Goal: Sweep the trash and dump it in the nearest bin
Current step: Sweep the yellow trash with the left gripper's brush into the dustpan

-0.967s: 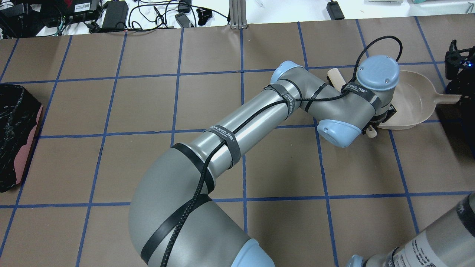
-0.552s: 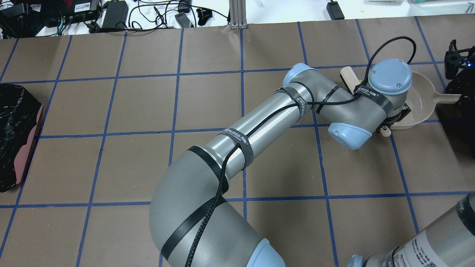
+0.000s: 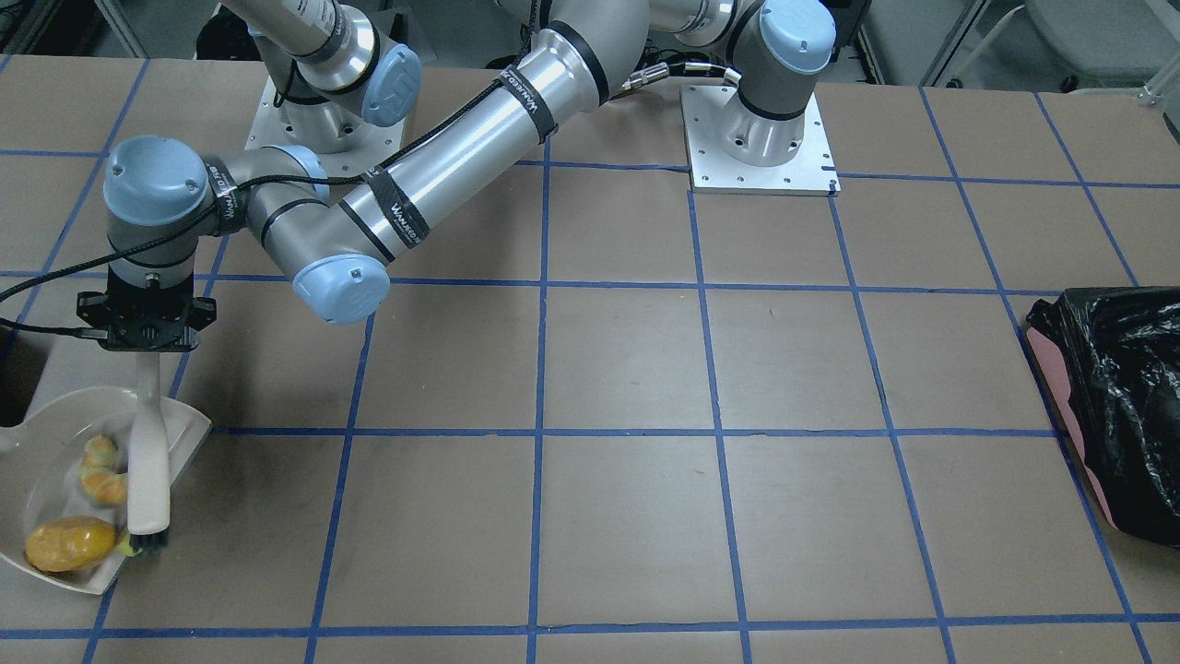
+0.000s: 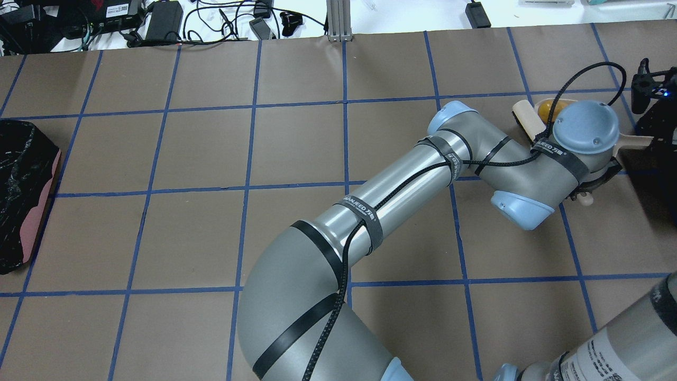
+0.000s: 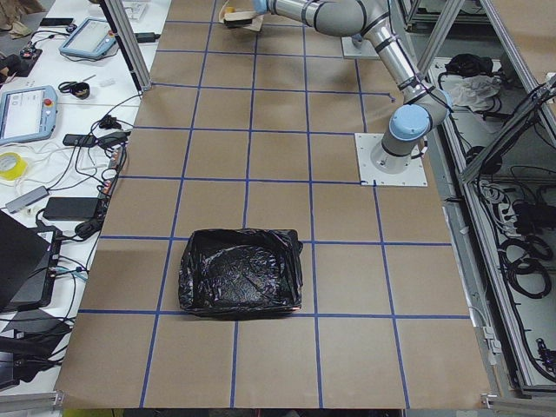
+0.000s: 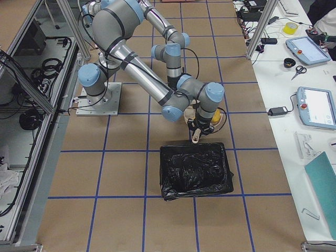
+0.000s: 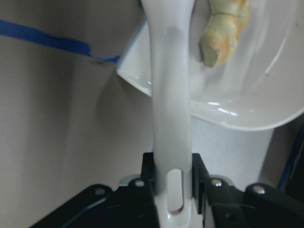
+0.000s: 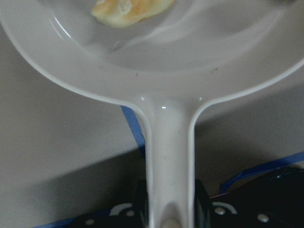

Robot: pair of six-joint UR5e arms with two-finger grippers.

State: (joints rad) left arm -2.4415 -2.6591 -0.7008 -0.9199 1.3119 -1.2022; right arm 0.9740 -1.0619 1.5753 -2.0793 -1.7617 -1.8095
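Several orange-yellow scraps (image 3: 71, 544) lie in the pale, scoop-shaped dustpan (image 3: 41, 489).

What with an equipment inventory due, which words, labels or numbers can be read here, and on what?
"WANJEED": black strap around the left arm; a second strap higher up reads the same.
White label on the right arm: print too small to read.
Nothing else legible.
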